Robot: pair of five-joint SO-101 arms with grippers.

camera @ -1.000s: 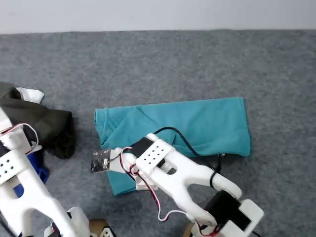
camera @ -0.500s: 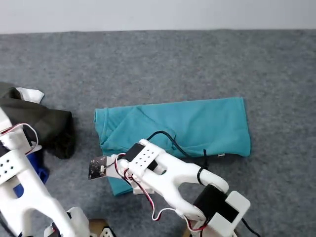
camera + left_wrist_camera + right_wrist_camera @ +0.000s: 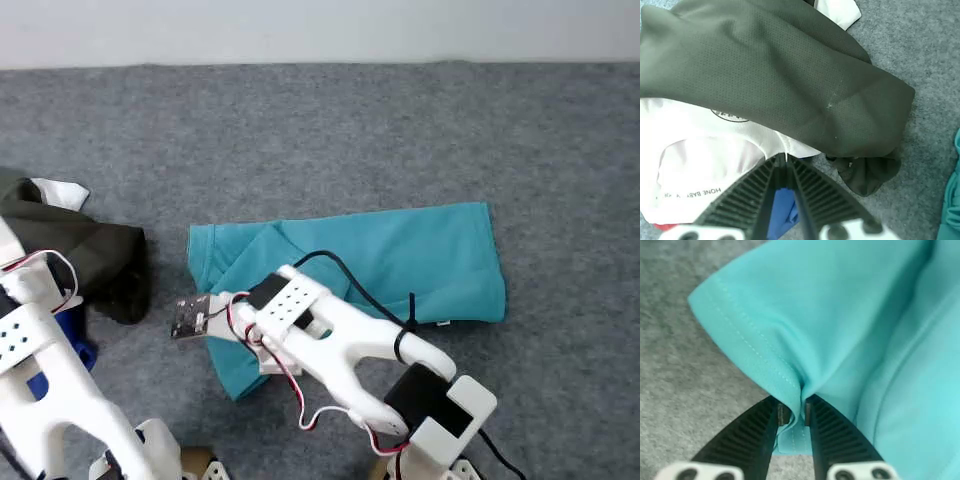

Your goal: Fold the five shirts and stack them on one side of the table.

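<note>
A teal shirt lies partly folded on the grey table, its long side running left to right. My right gripper is shut on the shirt's hemmed near-left edge; from above that arm lies over the shirt's near-left corner. At the table's left edge sits a pile with a dark olive shirt on top, a white shirt and a blue one beneath. My left gripper hangs just over that pile, its fingers shut with nothing between them.
The grey carpet-like table stretches bare behind and to the right of the teal shirt. The left arm's white body stands at the near left corner, beside the pile.
My right arm has drawn toward the left and back a little, shutting on the teal shirt's near-left edge; the shirt's right end shifted slightly left. The left arm stayed still.
</note>
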